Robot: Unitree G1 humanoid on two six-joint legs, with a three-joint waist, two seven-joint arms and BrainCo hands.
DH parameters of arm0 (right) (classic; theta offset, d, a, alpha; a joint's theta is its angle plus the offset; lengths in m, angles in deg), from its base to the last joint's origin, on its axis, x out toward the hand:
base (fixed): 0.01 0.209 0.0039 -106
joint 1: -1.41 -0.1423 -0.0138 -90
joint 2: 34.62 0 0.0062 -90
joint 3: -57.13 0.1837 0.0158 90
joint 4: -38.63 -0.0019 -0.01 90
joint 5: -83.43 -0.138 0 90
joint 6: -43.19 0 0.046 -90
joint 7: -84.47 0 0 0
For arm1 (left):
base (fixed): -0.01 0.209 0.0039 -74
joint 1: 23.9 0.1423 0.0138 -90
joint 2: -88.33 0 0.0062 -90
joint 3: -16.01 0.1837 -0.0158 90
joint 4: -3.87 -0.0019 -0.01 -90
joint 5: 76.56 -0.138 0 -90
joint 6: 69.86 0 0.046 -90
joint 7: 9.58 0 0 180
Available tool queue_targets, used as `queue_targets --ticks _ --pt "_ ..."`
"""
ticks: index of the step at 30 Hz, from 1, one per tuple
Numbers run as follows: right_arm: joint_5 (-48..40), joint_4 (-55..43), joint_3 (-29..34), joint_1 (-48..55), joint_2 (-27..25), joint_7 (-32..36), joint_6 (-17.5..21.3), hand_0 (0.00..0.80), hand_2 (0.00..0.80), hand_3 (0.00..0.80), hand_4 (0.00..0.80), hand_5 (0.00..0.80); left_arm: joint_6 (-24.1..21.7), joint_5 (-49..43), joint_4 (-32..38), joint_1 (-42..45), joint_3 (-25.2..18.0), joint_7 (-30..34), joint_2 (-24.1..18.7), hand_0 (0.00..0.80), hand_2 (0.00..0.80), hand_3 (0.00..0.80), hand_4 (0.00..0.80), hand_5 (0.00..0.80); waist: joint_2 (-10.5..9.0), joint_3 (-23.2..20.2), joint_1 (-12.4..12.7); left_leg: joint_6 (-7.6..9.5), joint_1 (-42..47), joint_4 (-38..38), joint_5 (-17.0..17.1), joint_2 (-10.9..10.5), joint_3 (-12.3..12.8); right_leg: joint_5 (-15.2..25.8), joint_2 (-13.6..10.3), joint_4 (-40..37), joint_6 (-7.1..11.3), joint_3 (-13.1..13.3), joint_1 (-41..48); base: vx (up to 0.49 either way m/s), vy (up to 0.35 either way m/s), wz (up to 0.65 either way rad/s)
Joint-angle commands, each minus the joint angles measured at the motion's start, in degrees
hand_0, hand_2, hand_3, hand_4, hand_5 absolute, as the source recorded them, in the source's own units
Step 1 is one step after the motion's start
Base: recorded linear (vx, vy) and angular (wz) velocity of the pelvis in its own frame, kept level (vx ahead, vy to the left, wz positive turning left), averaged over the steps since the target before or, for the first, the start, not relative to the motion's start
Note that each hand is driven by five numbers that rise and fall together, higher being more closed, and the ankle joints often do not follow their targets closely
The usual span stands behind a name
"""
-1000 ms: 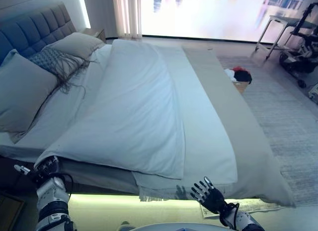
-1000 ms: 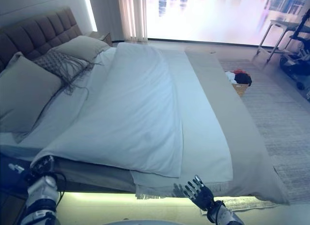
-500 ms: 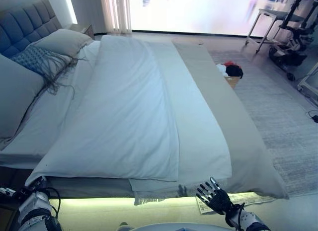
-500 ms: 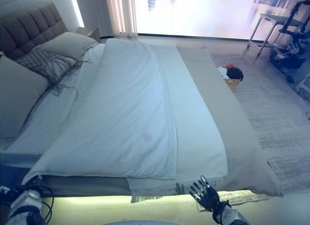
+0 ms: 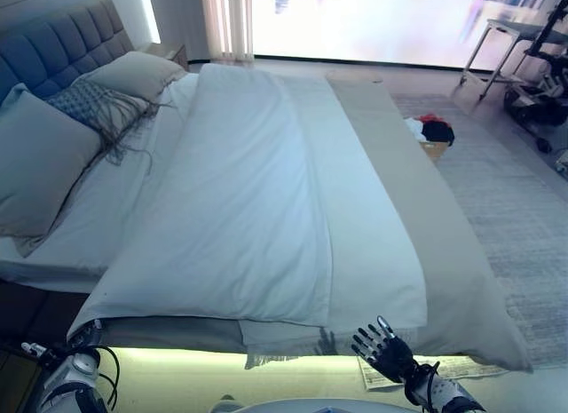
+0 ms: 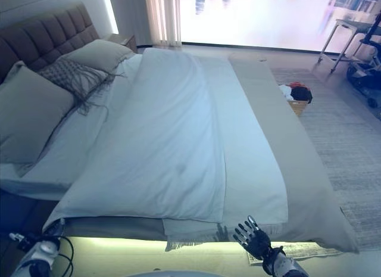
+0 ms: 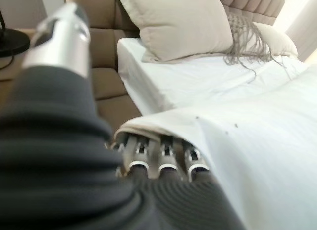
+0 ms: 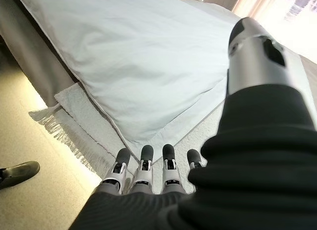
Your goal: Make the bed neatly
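A white duvet lies across the bed, over a white sheet and a grey fringed blanket. My left hand is at the duvet's near left corner. In the left wrist view its fingers reach straight under the duvet's edge. My right hand is open with fingers spread, just below the bed's near edge. In the right wrist view its fingers point at the blanket's fringe without touching it.
Two beige pillows and a fringed cushion lean on the tufted headboard. A basket of clothes stands on the rug past the bed. A sheet of paper lies on the floor by my right hand.
The view has barely changed. My left hand has sunk lower with the duvet corner, drawing it toward the bed's near edge. The right hand has stayed open in place.
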Motion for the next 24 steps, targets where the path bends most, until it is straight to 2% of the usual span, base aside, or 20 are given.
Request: queue_targets --ticks 1,5,7,13,19,20,24 --pt "-0.71 1.51 4.29 -2.3 -2.51 1.03 0.35 0.0 0.0 0.0 0.0 0.0 -5.51 -0.42 0.97 14.41 -2.72 6.09 -8.97 0.0 0.0 0.0 0.0 0.0 1.35 -0.1 8.14 3.51 -0.75 -0.01 -1.17 -1.93 0.64 -1.12 -5.16 1.75 1.06 -1.51 0.89 -0.024 -0.005 0.06" --pt "-0.66 2.37 4.69 -2.25 -2.02 1.94 0.95 0.0 0.0 0.0 0.0 0.0 -3.23 -6.87 1.44 13.37 -0.55 7.25 -7.05 0.0 0.0 0.0 0.0 0.0 1.22 -0.17 8.36 3.51 -0.82 -0.01 -1.19 -2.06 0.13 -1.04 -5.09 1.68 0.98 -1.75 0.94 -0.016 -0.023 0.31" --pt "-0.71 2.25 4.37 -2.26 -1.62 2.5 1.24 0.0 0.0 0.0 0.0 0.0 0.07 -10.98 1.54 13.04 0.97 9.46 -5.6 0.0 0.0 0.0 0.0 0.0 1.03 -0.21 8.25 3.51 -0.82 -0.01 -1.16 -2.08 0.19 -1.0 -4.98 1.59 0.94 -1.79 0.97 -0.009 -0.036 0.57" --pt "-0.65 1.44 4.69 -3.18 -1.21 2.04 1.24 0.0 0.0 0.0 0.0 0.0 0.63 -17.78 0.85 13.52 4.01 7.55 -0.81 0.0 0.0 0.0 0.0 0.0 0.65 -0.09 8.07 3.46 -0.9 -0.01 -1.08 -1.86 1.1 -0.79 -4.65 1.23 0.86 -1.49 0.67 -0.028 -0.036 0.78" --pt "-1.21 2.03 5.84 -3.36 -0.84 1.08 1.67 0.0 0.0 0.0 0.0 0.0 1.45 -24.16 -2.85 14.47 6.83 7.7 3.59 0.0 0.0 0.0 0.0 0.0 0.15 -0.13 8.16 3.62 -1.0 -0.01 -0.97 -1.88 1.22 -0.38 -4.37 0.83 0.69 -1.61 0.7 -0.034 -0.037 0.15" --pt "-1.25 2.2 5.97 -3.4 -0.72 1.09 1.82 0.0 0.0 0.0 0.0 0.0 1.22 -26.45 -3.28 14.64 7.39 7.78 4.29 0.0 0.0 0.0 0.0 0.0 0.07 -0.08 8.18 3.63 -0.98 -0.01 -0.93 -1.89 1.21 -0.19 -4.34 0.73 0.69 -1.63 0.7 -0.035 -0.05 0.02" --pt "-0.64 2.13 5.38 -3.86 -0.17 1.36 2.57 0.0 0.0 0.0 0.0 0.0 -3.79 -45.72 -6.02 14.72 12.21 5.22 6.3 0.0 0.0 0.0 0.0 0.0 -0.14 0.04 7.83 3.76 -0.83 -0.01 -0.82 -1.81 1.63 0.25 -4.21 0.78 0.65 -1.32 0.38 -0.024 -0.043 0.0"
